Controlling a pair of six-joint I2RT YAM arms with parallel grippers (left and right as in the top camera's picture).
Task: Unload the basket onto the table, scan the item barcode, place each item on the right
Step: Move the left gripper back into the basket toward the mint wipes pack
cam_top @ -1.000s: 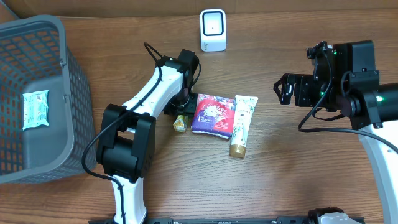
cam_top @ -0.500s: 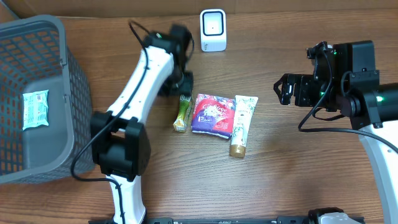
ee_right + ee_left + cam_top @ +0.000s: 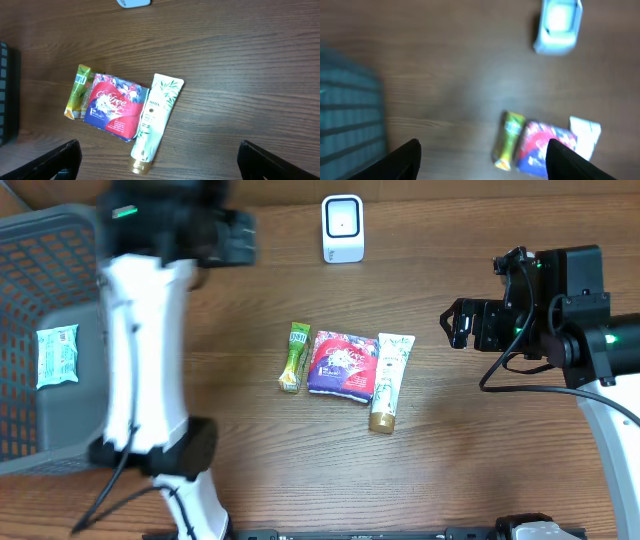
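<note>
Left arm (image 3: pixel 140 360) stands raised at far left, its end effector (image 3: pixel 235 238) released, empty. The green packet (image 3: pixel 295 357) lies well apart, nearer and rightward, on the counter (image 3: pixel 480 470).

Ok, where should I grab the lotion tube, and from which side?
Take the lotion tube near its gold cap, coming straight down from above. It lies flat and its body runs close beside the purple packet, but the cap end sticks out past the packet with bare table on both sides.
</note>
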